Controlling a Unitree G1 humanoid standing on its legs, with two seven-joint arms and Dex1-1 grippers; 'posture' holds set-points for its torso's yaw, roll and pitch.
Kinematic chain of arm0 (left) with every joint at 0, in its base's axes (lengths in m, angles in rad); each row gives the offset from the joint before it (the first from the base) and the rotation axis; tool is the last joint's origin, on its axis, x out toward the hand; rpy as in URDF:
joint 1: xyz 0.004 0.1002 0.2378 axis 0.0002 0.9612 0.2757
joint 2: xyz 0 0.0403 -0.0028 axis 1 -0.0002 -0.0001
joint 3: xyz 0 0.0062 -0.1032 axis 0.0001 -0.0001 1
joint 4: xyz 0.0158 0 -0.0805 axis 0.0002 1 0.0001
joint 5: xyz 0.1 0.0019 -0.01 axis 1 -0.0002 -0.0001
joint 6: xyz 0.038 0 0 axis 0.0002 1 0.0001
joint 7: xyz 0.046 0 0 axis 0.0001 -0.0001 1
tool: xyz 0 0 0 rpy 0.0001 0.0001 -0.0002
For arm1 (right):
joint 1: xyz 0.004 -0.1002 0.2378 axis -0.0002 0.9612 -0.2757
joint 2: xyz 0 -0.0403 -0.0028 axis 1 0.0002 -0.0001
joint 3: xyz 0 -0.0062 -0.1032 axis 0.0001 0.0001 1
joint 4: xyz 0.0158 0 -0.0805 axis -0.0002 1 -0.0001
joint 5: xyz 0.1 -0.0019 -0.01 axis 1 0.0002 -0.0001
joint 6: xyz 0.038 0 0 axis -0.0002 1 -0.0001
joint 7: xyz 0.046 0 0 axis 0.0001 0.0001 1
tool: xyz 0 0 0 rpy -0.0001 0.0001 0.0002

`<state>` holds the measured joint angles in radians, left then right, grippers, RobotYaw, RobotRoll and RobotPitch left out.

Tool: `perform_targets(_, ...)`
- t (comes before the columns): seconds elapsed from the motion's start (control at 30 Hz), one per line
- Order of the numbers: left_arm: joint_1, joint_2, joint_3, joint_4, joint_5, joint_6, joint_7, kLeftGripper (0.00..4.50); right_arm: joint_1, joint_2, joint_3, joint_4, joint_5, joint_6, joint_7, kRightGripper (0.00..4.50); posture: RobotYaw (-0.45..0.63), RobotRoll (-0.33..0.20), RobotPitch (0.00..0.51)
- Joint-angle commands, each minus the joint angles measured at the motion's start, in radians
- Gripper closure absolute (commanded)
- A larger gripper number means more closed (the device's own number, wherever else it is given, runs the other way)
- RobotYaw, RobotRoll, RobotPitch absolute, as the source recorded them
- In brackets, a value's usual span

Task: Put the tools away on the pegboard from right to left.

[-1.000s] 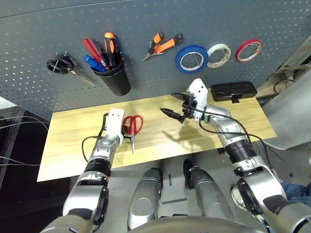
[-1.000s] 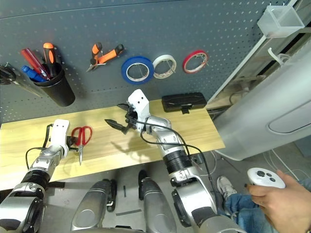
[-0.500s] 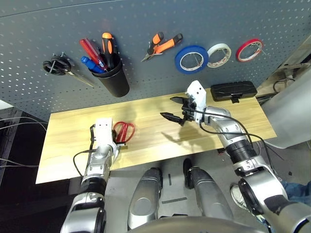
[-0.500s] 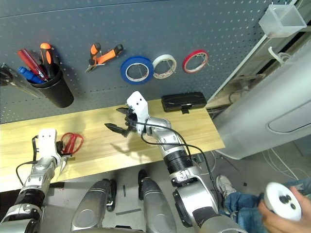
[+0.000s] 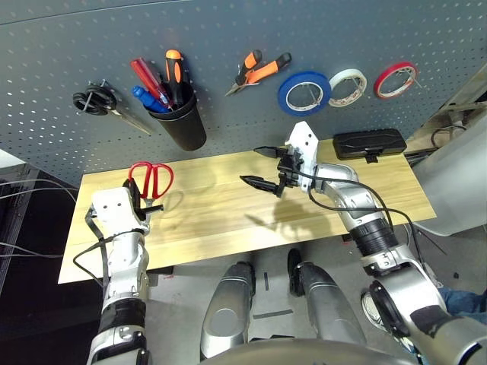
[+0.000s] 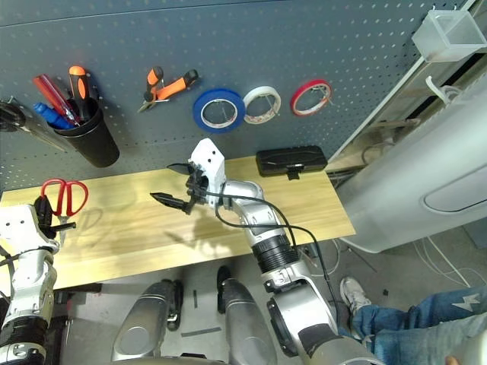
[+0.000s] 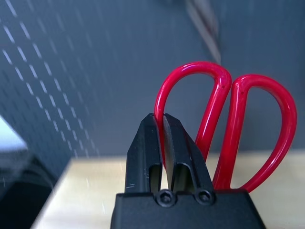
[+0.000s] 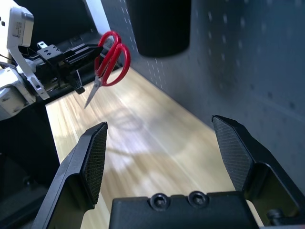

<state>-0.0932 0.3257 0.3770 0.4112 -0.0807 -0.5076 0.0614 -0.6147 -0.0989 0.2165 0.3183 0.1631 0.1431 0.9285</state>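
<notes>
Left arm: extended forward from the robot's body over the left end of the wooden worktop (image 5: 221,213); left end effector (image 7: 164,138) clenched on one handle loop of the red-handled scissors (image 7: 224,109), which are held above the worktop, handles up, blades pointing down.

Right arm: reaching forward and angled inward over the right half of the worktop; right end effector (image 5: 268,171) released, its two black fingers spread wide and pointing toward the robot's left, nothing between them.

Pegboard (image 5: 213,99), behind the worktop, left to right: black-handled scissors (image 5: 95,101) on a hook; black cup (image 5: 183,125) with red (image 5: 146,76), orange-and-black (image 5: 174,68) and blue-handled (image 5: 147,97) screwdrivers; orange-handled pliers (image 5: 259,72); blue tape roll (image 5: 303,93); white tape roll (image 5: 348,87); red tape roll (image 5: 396,80).

Black case (image 5: 369,143): on the worktop, right rear.

Writing: a small label on the left arm's white bracket (image 8: 20,24), too small to read.
</notes>
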Motion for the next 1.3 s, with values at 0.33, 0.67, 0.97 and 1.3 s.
perform_targets(0.33, -0.075, 0.061, 0.066, -0.102, -0.06, 0.013, -0.004, 4.46, -0.035, 0.039, 0.024, -0.096, 0.043, 0.04, -0.004, 0.0, 0.18, 0.0, 0.233)
perform_targets(0.67, -0.097, 0.067, 0.057, -0.151, -0.048, 0.023, -0.013, 4.46, -0.048, 0.051, 0.03, -0.102, 0.046, 0.051, -0.002, 0.0, 0.19, 0.0, 0.23)
perform_targets(0.97, -0.056, 0.053, 0.037, -0.27, -0.018, 0.021, -0.026, 4.46, -0.055, 0.053, 0.029, -0.109, 0.055, 0.049, 0.011, 0.0, 0.2, 0.0, 0.23)
perform_targets(1.3, 0.021, 0.022, 0.043, -0.366, -0.005, 0.05, -0.026, 4.46, -0.06, 0.057, 0.043, -0.103, 0.061, 0.043, 0.023, 0.0, 0.22, 0.0, 0.231)
